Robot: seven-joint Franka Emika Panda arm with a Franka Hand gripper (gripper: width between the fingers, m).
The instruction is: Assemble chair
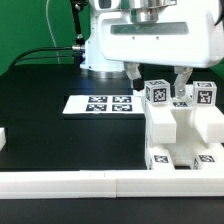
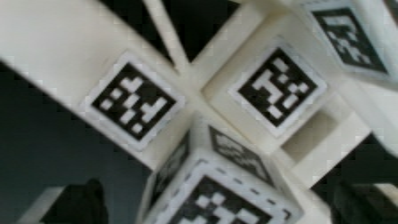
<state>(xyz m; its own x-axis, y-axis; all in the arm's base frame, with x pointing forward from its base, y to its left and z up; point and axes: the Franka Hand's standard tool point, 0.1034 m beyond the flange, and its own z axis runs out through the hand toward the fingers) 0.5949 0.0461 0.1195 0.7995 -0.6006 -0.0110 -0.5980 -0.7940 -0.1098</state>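
**Chair assembly: jaws released above the part-built chair**

Nearest the exterior camera runs a long plain white border rail (image 1: 70, 182), lying across the front of the black counter (image 1: 40, 120). Reading from the exterior view's left: a small white piece (image 1: 3, 140) is cut by the frame edge and cannot be identified; next, the marker board (image 1: 102, 103) lies flat on the counter, its right end close beside the work. Farther toward the exterior view's right stands the chair (image 1: 182, 132), a cluster of chunky white tagged blocks resting against the border rail, with two tagged upright ends rising from its top.

The gripper (image 1: 158, 80) hangs directly above those upright ends. Its jaws stand spread wide, one finger on each side of the nearer tagged end, and nothing is gripped between them.

Judged from this arrangement, the step in hand is the release of a part just seated in the assembly. The next move calls for closing the jaws again on the nearer tagged end.

The wrist view shows the tagged end between the open fingers, with the chair's tagged frame beyond. Whether the joints are fully seated is not visible, and no remaining loose parts are identifiable in either view.
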